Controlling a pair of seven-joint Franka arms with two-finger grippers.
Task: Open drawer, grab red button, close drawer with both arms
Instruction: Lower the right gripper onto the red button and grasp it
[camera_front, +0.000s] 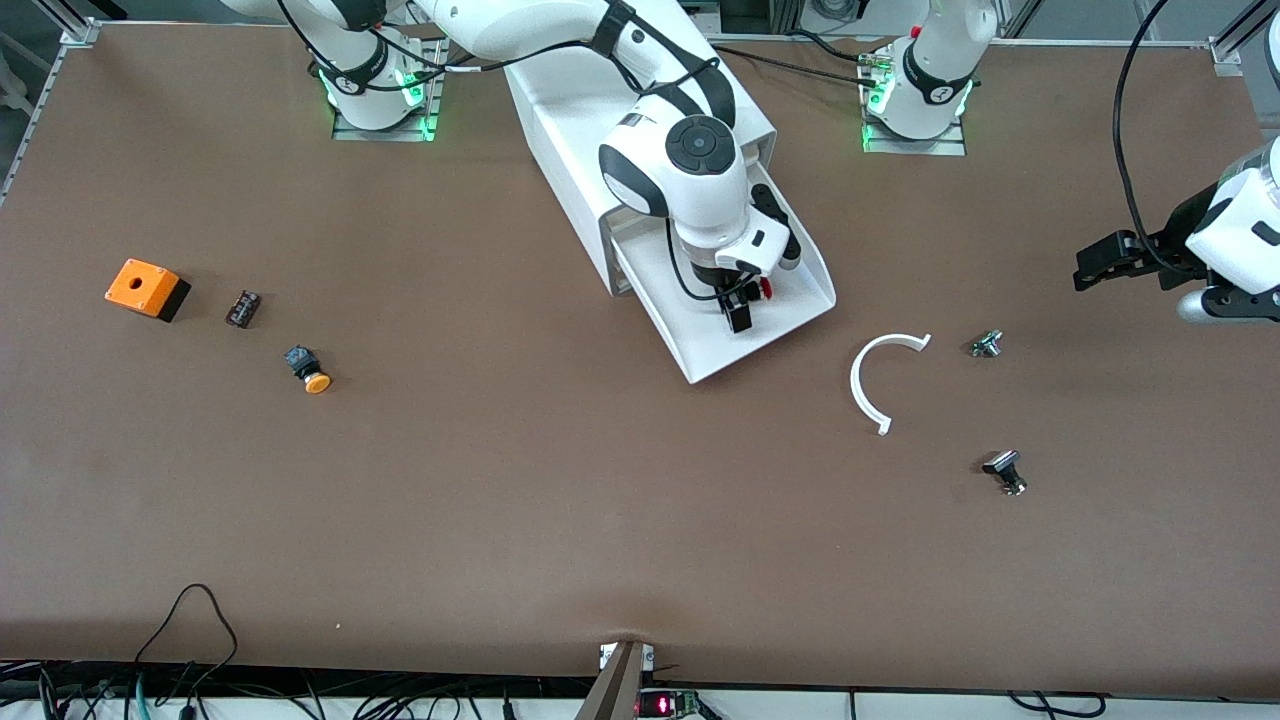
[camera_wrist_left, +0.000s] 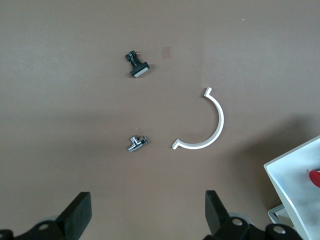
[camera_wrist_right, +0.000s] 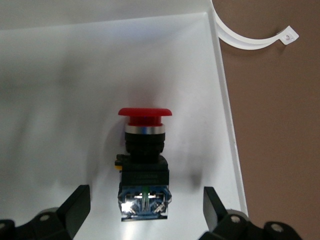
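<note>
- Front view: the drawer (camera_front: 790, 320) is seen pulled out of the white cabinet (camera_front: 590, 130), its open end toward the camera.
- The right tool (camera_front: 741, 305) is lowered into the drawer; a bit of red, probably the button (camera_front: 765, 288), is seen just beside it, mostly hidden by the wrist.
- The left tool (camera_front: 1085, 268) is held over the surface (camera_front: 600, 500) at the left arm's end, well apart from the drawer; this arm waits.
- On the surface toward the left arm's end: a white curved clip (camera_front: 868, 385), a small metal fitting (camera_front: 986, 344), a black-and-silver part (camera_front: 1005, 472) nearer the camera.
- Toward the right arm's end: an orange box (camera_front: 146, 288), a small dark block (camera_front: 243, 308), an orange-capped button (camera_front: 309, 370).
- Left wrist view: the left tool (camera_wrist_left: 147, 215) is shown spread open, with nothing between its fingers (camera_wrist_left: 77, 212). Below it are seen the metal fitting (camera_wrist_left: 136, 143), the curved clip (camera_wrist_left: 210, 132), the black-and-silver part (camera_wrist_left: 137, 66), a drawer corner (camera_wrist_left: 295, 175).
- Right wrist view: the right tool (camera_wrist_right: 145, 210) is open, fingers (camera_wrist_right: 75, 205) set on either side of the button (camera_wrist_right: 144, 160) but not touching it.
- The button is lying on its side on the drawer floor (camera_wrist_right: 60, 100), red cap away from the tool. The clip (camera_wrist_right: 250, 37) is seen outside the drawer wall.
</note>
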